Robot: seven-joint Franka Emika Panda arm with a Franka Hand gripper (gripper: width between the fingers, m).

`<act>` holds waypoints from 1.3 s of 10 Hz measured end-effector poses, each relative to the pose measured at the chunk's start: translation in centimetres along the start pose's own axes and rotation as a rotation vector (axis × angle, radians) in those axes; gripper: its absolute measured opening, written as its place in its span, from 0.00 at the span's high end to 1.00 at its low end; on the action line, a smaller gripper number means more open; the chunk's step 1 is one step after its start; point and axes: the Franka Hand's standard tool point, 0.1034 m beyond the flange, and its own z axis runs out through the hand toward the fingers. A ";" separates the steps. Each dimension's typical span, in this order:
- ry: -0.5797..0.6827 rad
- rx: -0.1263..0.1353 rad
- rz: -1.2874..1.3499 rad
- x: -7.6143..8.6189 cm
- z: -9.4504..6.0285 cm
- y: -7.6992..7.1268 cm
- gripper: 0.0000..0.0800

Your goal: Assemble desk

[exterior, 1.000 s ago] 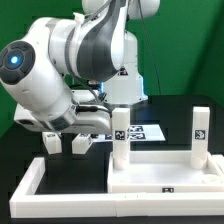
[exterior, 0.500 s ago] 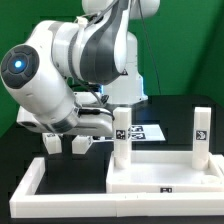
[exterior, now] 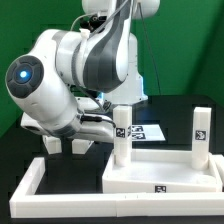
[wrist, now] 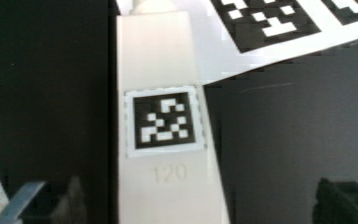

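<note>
The desk's tabletop panel (exterior: 150, 178) lay on the counter (exterior: 10, 165) to the right of the tool and looked like stiff, light plastic. A leg (wrist: 158, 90) lay between the tool's fingers (wrist: 43, 200). It looked smooth and probably slippery, so it was best pinched across its flat faces. The tool (wrist: 190, 205) was released, clear of the leg.

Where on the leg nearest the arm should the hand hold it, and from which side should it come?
Probably grip the leg across its two plain sides, near mid-length, coming straight at a tagged face. Those sides look flat and parallel, and the open hand straddles them in the wrist view.
</note>
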 end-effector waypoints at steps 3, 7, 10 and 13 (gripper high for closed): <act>0.000 0.001 0.000 0.0 0.0 0.0 0.54; 0.000 0.001 0.000 0.0 0.0 0.0 0.64; 0.000 0.001 0.000 0.0 0.0 0.0 0.64; 0.016 0.019 -0.035 -1.5 -4.1 0.3 0.64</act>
